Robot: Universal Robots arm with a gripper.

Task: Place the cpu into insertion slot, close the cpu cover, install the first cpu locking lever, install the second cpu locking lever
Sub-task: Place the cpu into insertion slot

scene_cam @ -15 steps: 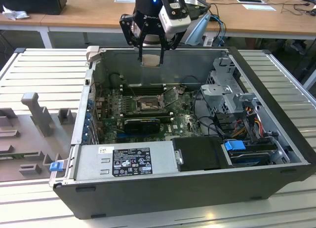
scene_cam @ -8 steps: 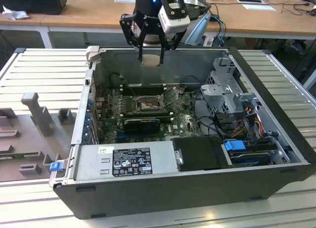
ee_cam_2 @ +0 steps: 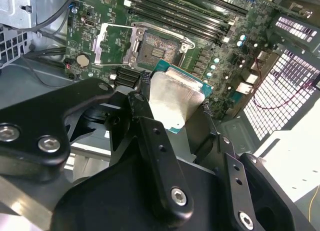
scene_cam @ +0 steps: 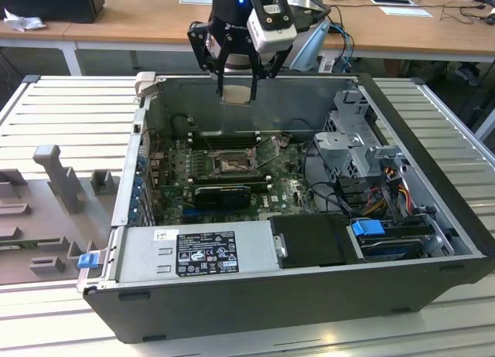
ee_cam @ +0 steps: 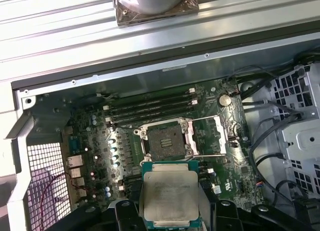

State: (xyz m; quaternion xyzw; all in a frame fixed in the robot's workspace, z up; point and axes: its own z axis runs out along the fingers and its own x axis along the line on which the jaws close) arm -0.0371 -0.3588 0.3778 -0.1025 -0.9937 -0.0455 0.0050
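Claw [scene_cam: 237, 99] pinches the cpu [scene_cam: 235, 90] flat by its edges, upper middle of the exterior view. The slot [scene_cam: 230, 165] lies bare directly below, near frame centre.

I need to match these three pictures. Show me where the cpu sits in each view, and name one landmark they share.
Exterior view: cpu held in the gripper, raised well above the slot.
Second wrist view: cpu in the gripper, silver top showing, just short of the slot.
First wrist view: cpu in the gripper, close to the slot.
Shared landmark: the slot, uncovered.
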